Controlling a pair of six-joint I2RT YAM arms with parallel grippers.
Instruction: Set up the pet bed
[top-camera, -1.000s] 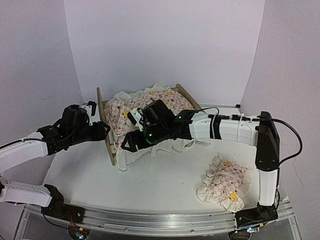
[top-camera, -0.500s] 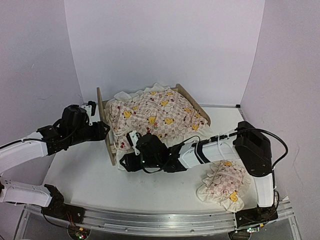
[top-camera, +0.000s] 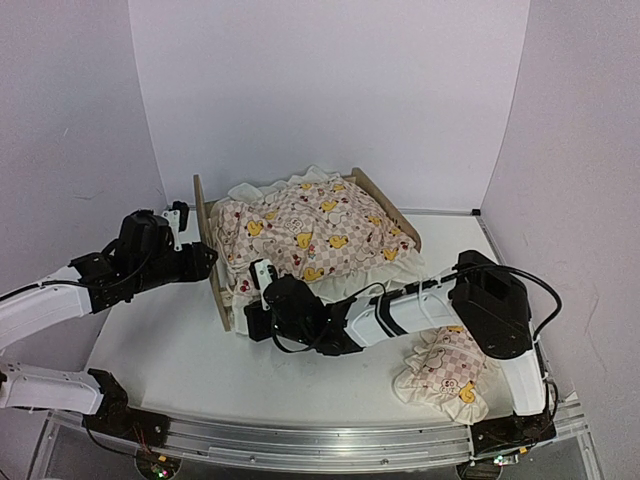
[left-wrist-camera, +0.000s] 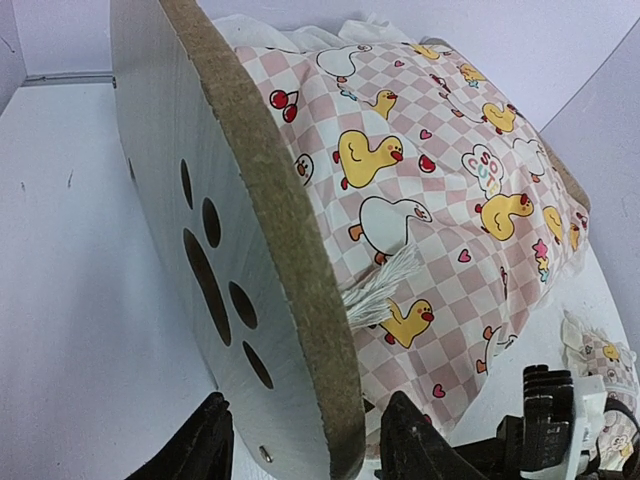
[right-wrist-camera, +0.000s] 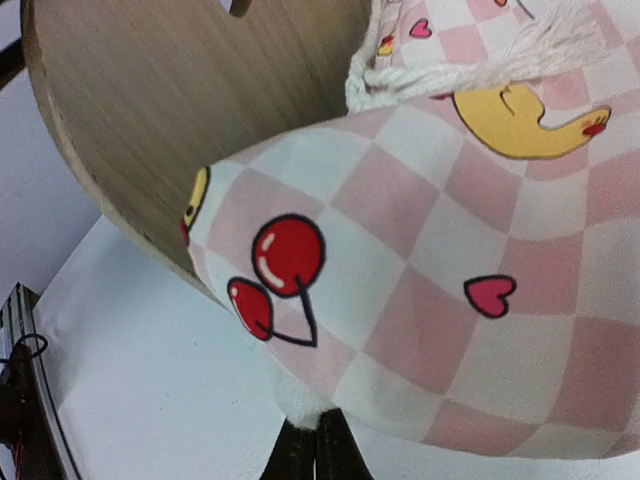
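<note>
The pet bed (top-camera: 212, 285) stands at the table's middle, its wooden headboard (left-wrist-camera: 230, 230) with paw cutouts on the left. A duck-and-cherry checked quilt (top-camera: 310, 225) lies over it. My left gripper (top-camera: 207, 262) straddles the headboard's lower edge, one finger (left-wrist-camera: 205, 445) on its outer face and the other on the quilt side, part open around the board. My right gripper (right-wrist-camera: 317, 432) is low at the bed's near front corner (top-camera: 252, 322), shut on the quilt's white frilled hem (right-wrist-camera: 305, 395). The bed's base is hidden under the quilt.
A small matching frilled pillow (top-camera: 445, 365) lies on the table at the front right, next to the right arm's base. White walls close in on the table at the back and both sides.
My right arm has swung from above the bed down to its near front corner and closed on the quilt's hem. The left arm has stayed at the headboard.
</note>
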